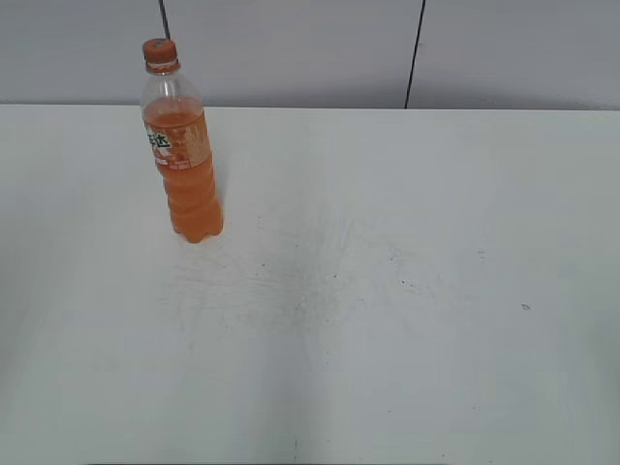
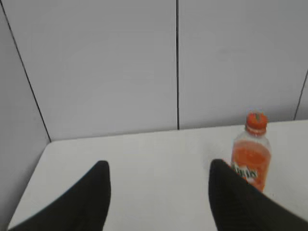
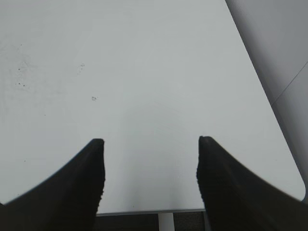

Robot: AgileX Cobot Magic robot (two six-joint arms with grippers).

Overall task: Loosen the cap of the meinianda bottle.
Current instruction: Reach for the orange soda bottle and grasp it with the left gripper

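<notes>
The meinianda bottle (image 1: pixel 185 160) stands upright at the back left of the white table, with orange soda inside and its orange cap (image 1: pixel 159 51) on top. It also shows in the left wrist view (image 2: pixel 250 161), with the cap (image 2: pixel 256 121), far ahead and to the right of my left gripper (image 2: pixel 158 167), which is open and empty. Its right finger overlaps the bottle's lower part in that view. My right gripper (image 3: pixel 150 140) is open and empty above the table's near right edge. Neither gripper appears in the exterior view.
The white table (image 1: pixel 387 291) has faint scuffs and dark specks near its middle. A grey panelled wall (image 1: pixel 291 48) stands behind it. The right wrist view shows the table's edge (image 3: pixel 144 211) and its right corner (image 3: pixel 301 185).
</notes>
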